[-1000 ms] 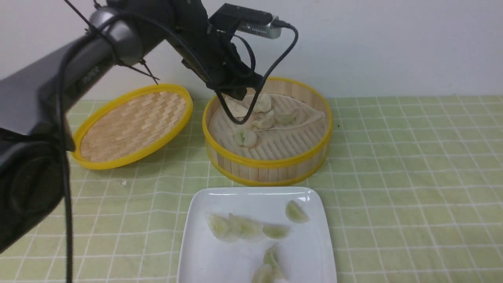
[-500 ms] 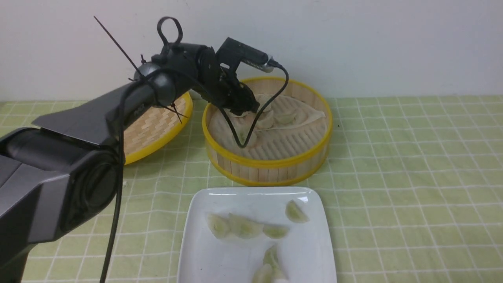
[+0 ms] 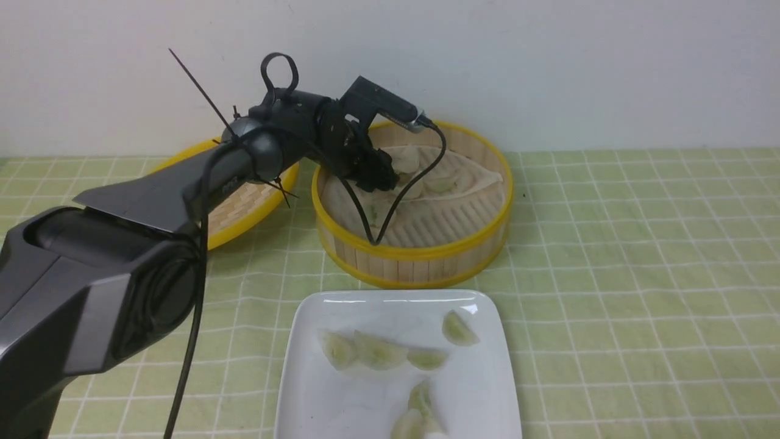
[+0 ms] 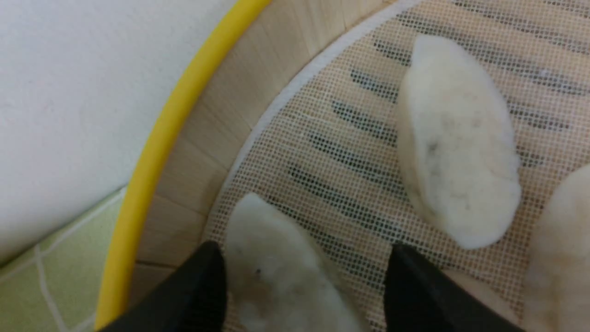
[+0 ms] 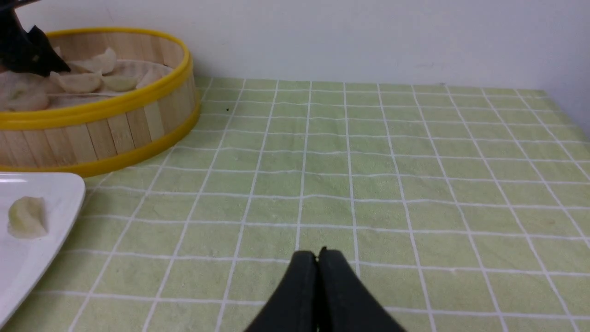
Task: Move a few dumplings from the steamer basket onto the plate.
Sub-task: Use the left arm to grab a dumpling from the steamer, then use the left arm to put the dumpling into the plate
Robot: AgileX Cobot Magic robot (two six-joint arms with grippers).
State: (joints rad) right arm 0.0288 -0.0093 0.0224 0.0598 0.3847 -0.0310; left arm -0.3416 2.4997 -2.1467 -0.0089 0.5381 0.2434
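Front view: L end effector (image 4: 299, 281) now lowered into basket (image 3: 414, 251), fingers apart around a dumpling (image 4: 286, 276), no grip seen; likely next pick. Plate (image 3: 347, 402) below basket, several dumplings on. R end effector (image 5: 318, 263) together over worktop (image 5: 392, 221).

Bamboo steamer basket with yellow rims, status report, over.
Black left gripper open, around a pale crescent dumpling in basket. Black right gripper shut, away over table. Basket wall close beside left fingers.

- Steamer basket (image 3: 414, 253): yellow rims, pale tan slats
- Plate (image 3: 359, 402): white
- Tabletop (image 3: 609, 274): pale green, white grid lines
- Fingers (image 4: 203, 286): black
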